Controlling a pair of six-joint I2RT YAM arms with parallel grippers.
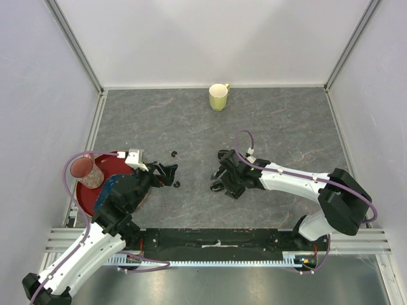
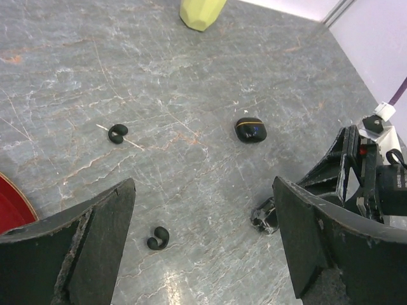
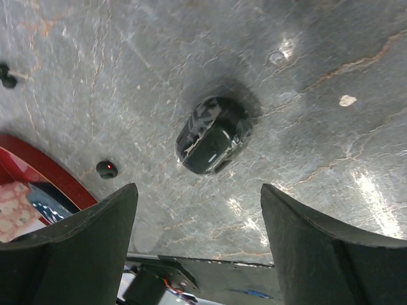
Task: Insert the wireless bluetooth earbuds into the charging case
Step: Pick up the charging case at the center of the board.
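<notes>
I see two of the earbuds on the table, both outside any case. One earbud [image 2: 158, 237] lies just in front of the left claw [image 2: 203, 210], close to its left finger. The second earbud [image 2: 117, 133] lies farther ahead of this claw and also a little to the left. Nothing touches them.

The left claw stands wide and holds nothing; an earbud on the table shows between its two fingers.

A case [image 3: 213, 143] lies on the table directly ahead of the right claw [image 3: 197, 197], on the middle line between its fingers and apart from both. I cannot tell if its lid is up or down. This claw is also wide, and its fingers grip nothing.

A second case [image 2: 250, 129], closed and with a thin golden line, lies ahead of the left claw and slightly to the right, beyond the first case.

A red plate [image 1: 79, 190] sits behind the left claw on its left side. A yellow cup [image 1: 219, 96] stands far ahead of both claws, near the back edge of the grey table [image 1: 286, 127].
</notes>
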